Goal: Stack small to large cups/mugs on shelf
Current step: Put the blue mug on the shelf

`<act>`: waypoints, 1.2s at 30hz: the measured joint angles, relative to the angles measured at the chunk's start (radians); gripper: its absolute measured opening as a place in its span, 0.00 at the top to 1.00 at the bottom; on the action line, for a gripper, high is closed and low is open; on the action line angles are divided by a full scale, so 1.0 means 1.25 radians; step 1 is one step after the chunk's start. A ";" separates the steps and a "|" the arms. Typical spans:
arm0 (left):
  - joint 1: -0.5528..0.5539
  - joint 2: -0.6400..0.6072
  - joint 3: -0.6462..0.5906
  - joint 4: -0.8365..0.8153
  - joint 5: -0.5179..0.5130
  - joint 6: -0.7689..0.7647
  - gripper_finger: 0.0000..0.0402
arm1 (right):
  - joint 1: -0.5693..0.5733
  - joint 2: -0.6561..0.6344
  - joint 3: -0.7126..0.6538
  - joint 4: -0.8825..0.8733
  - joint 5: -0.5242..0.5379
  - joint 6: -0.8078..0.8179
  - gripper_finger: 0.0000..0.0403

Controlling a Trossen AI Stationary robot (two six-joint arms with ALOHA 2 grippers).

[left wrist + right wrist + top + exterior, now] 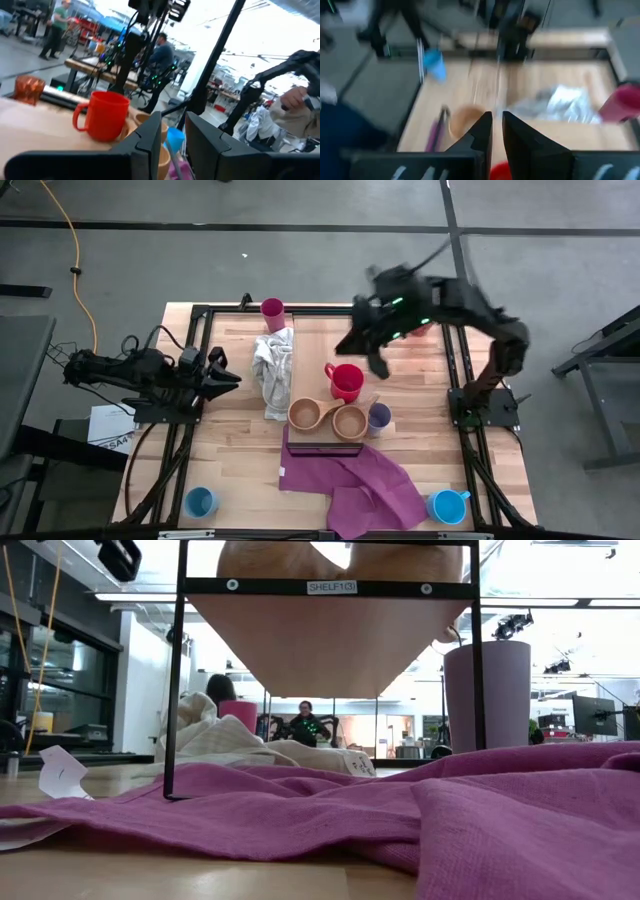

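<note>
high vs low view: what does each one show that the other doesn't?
Only high: red mug, two wooden cups, both blue mugs, left gripper by the table's left edge, right gripper above the red mug. Only low: the shelf's label and underside, people in the room behind. Both: purple cloth, magenta tumbler, lavender tumbler, white rag.

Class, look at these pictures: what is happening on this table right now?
A two-armed robot is sorting cups at a light-wood table. The right gripper hangs empty above the red mug, its fingers nearly together. The left gripper waits at the table's left side, holding nothing. Two tan wooden handled cups and a lavender tumbler stand in a row by the purple cloth. A magenta tumbler stands at the far edge, and two blue mugs sit at the near corners.
</note>
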 joint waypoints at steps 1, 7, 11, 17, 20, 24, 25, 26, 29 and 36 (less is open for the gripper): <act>0.000 0.000 0.000 0.007 0.005 0.004 0.81 | -0.003 -0.020 0.000 0.021 0.001 0.008 0.91; 0.000 0.000 0.000 0.036 0.031 0.038 0.81 | -0.004 -0.142 0.000 0.114 0.070 0.034 0.91; 0.000 0.000 0.000 0.038 0.045 0.053 0.81 | 0.009 -0.224 -0.006 0.151 0.099 0.041 0.91; 0.000 0.000 0.000 0.044 0.048 0.063 0.81 | 0.044 -0.380 -0.128 0.275 0.142 0.013 0.91; 0.000 0.000 0.000 0.048 0.045 0.071 0.81 | 0.060 -0.481 -0.266 0.376 0.145 0.015 0.91; 0.000 0.000 0.000 0.062 0.023 0.078 0.81 | 0.075 -0.621 -0.491 0.550 0.128 0.064 0.92; 0.000 0.000 0.000 0.071 0.014 0.079 0.81 | 0.081 -0.651 -0.542 0.592 0.108 0.077 0.92; 0.000 0.000 0.000 0.081 0.003 0.078 0.81 | 0.086 -0.682 -0.597 0.626 0.089 0.102 0.93; 0.000 0.000 0.000 0.109 -0.017 0.082 0.81 | 0.094 -0.764 -0.735 0.681 0.068 0.192 0.97; 0.000 0.000 0.000 0.149 -0.082 0.082 0.81 | 0.117 -0.888 -0.976 0.708 -0.051 0.439 1.00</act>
